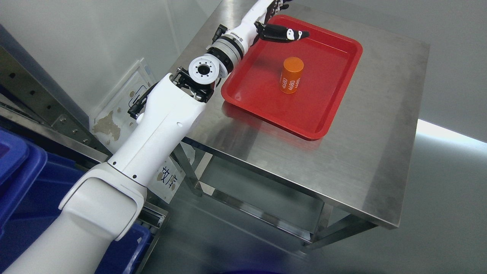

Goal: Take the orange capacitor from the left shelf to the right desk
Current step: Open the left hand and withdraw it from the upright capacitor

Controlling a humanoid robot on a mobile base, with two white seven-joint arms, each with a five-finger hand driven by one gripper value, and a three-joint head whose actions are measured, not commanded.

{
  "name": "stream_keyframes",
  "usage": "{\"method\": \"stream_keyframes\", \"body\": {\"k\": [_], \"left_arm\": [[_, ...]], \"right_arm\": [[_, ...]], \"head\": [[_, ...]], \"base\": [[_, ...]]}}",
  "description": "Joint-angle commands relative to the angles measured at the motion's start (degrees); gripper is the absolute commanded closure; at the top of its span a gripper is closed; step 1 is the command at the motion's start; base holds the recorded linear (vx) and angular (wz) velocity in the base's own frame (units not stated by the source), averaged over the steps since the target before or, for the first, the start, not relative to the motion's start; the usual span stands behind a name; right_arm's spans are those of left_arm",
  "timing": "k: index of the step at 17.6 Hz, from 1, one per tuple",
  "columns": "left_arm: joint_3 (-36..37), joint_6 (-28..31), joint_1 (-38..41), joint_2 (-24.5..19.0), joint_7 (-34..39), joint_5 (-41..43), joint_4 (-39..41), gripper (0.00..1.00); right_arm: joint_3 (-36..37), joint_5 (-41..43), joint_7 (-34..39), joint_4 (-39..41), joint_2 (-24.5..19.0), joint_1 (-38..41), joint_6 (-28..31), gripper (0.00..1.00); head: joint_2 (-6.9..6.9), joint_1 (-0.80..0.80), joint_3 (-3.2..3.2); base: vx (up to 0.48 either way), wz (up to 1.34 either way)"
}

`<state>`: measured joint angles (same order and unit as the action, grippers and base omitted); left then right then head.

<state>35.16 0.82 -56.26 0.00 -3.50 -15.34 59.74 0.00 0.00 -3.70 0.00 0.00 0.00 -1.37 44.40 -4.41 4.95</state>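
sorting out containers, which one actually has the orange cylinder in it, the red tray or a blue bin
The red plastic tray on the steel desk: the orange cylindrical capacitor stands upright in it. The blue plastic bins at lower left show none.

Orange capacitor (292, 75) stands upright, white numerals on its side, mid red tray (335, 102).

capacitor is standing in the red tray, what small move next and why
Probably pull the left hand back clear of the red tray: the orange capacitor already stands upright in it on the steel desk, and the fingers hold nothing.
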Motion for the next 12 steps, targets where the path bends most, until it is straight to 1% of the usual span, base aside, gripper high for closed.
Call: {"method": "stream_keyframes", "body": {"k": [1,3,5,6,10,12], "left_arm": [[-18.28,0.85,4.9,-1.0,-0.11,-0.04,8.88,0.0],[-19.78,2.51,11.4,-1.0,-0.02,-0.04,17.56,0.0],[-20.83,5.76,17.12,-1.0,-0.02,-0.13,26.7,0.0],[-20.84,6.12,19.49,-1.0,0.07,-0.39,29.7,0.0],[-19.52,6.04,26.97,-1.0,0.51,-1.44,38.06,0.0],[-19.43,4.82,30.49,-1.0,0.51,-1.44,38.96,0.0]], "right_arm": [[0.62,-0.35,0.01,1.0,1.0,1.32,0.05,0.0],[0.62,-0.35,0.01,1.0,1.0,1.32,0.05,0.0],[0.62,-0.35,0.01,1.0,1.0,1.32,0.05,0.0],[0.62,-0.35,0.01,1.0,1.0,1.32,0.05,0.0],[0.62,-0.35,0.01,1.0,1.0,1.32,0.05,0.0],[0.62,-0.35,0.01,1.0,1.0,1.32,0.05,0.0]], "head": [[0.0,0.0,0.0],[0.0,0.0,0.0],[0.0,0.0,0.0],[0.0,0.0,0.0],[0.0,0.0,0.0],[0.0,0.0,0.0]], "base": [[0.0,0.0],[0.0,0.0],[0.0,0.0],[0.0,0.0],[0.0,0.0],[0.0,0.0]]}}
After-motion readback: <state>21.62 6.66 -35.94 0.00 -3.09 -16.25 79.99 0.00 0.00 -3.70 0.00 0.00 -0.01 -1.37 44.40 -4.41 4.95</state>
